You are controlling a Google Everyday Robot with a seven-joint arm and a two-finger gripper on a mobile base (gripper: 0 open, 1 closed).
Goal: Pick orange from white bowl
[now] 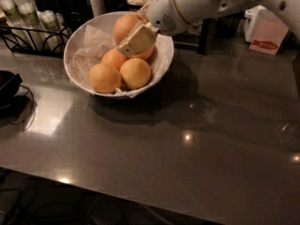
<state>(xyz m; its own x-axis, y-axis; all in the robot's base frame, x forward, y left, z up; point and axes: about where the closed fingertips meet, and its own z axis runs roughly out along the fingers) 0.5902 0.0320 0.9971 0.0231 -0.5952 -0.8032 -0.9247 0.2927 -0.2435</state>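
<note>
In the upper middle of the frame we saw the gripper [129,34] over the white bowl [166,61], its fingers seemingly clamped on the topmost orange [123,24].

**One raised camera, tilted down across the counter**

The single view looks from above and just outside the near edge of the dark counter [187,139], facing its far edge and pitched steeply down. It stands close: the surface fills most of the frame and its left and right ends are cut off. The near edge runs slanting across the bottom, lower at the right, with floor and cables [28,205] below it at the left. The far edge lies near the top, behind a wire rack [28,36]. The white bowl [169,55] sits toward the far left. The arm [197,3] enters from the top right, and its gripper [135,40] hangs over the bowl's far side.
</note>
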